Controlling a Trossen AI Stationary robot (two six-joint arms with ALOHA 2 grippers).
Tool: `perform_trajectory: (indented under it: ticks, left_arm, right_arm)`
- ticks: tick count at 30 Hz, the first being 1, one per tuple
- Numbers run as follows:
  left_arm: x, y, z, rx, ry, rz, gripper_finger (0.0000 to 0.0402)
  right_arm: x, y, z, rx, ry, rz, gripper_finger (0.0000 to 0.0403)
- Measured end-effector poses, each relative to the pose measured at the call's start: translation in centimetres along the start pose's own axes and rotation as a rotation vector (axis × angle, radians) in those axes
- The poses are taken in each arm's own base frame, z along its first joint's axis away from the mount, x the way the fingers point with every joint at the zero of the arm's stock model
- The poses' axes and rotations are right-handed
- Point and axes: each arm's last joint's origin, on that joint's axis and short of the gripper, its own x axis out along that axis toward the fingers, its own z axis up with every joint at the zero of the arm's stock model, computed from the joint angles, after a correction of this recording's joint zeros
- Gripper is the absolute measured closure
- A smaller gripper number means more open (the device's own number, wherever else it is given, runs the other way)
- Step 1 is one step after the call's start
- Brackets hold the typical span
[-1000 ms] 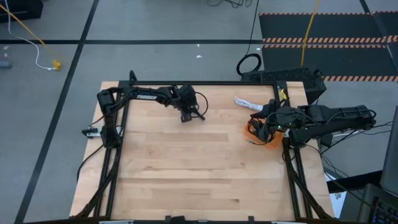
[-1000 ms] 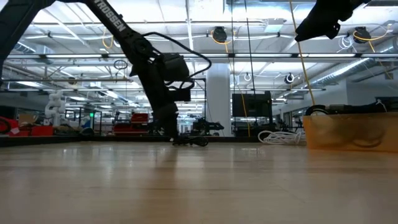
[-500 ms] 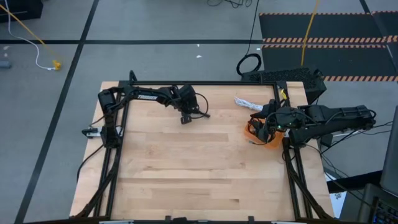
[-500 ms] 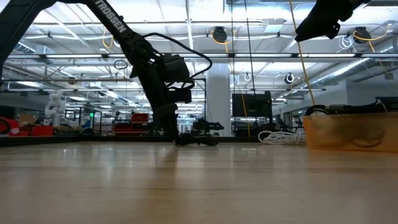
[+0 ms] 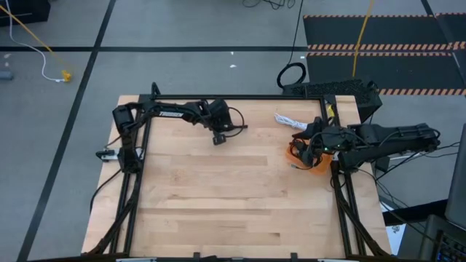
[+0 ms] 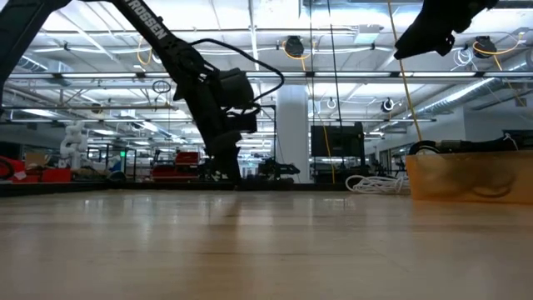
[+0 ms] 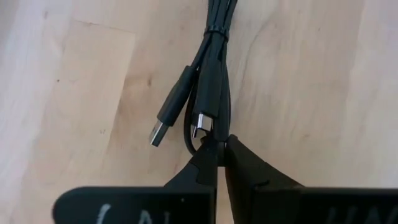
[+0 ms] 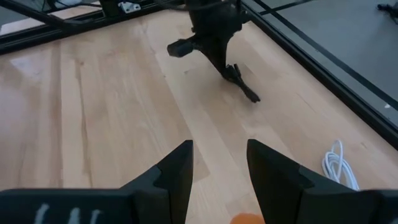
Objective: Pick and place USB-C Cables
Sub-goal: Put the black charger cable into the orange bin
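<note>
- Gripping a black USB-C cable (image 7: 211, 81), the left tool (image 5: 219, 137) sits low over the bench (image 5: 240, 204) at about 11 o'clock in the high view; its fingers are pinched narrow on the loop end, just beside the two plugs.
- The bundle trails away from the fingers toward 3 o'clock, and I cannot tell if it lies on the wood or hangs just above it.
- The right tool (image 8: 217, 165) hovers over the orange tray (image 5: 312, 161) at 3 o'clock, its fingers partly open and holding nothing.
- A white cable (image 5: 288, 120) lies on the bench near 1 o'clock, just beside the tray; dark coils show inside the tray.
- Risk, in my judgement: the hold is only on a thin strand, so the cable may slip out during the carry.
- The free plugs may drag on the wood, or catch on the tray wall, and pull the bundle loose.
- The waiting right arm stands over the tray, so the two arms may come too close there.
</note>
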Motion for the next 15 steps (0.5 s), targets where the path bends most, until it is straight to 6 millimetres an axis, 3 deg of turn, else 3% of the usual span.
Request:
perform_trajectory:
  ticks: [8,15]
  left_arm:
    - [-1.8,-1.9,1.6,-0.098,-0.107,-0.04,0.0392]
    - [-3.6,-6.4,4.3,-0.088,-0.325,-0.133,0.0393]
  right_arm:
    - [3.1,0.3,-2.7,-0.013,-0.06,0.022,0.0259]
    - [5.6,0.5,-4.8,0.02,-0.248,0.087,0.0259]
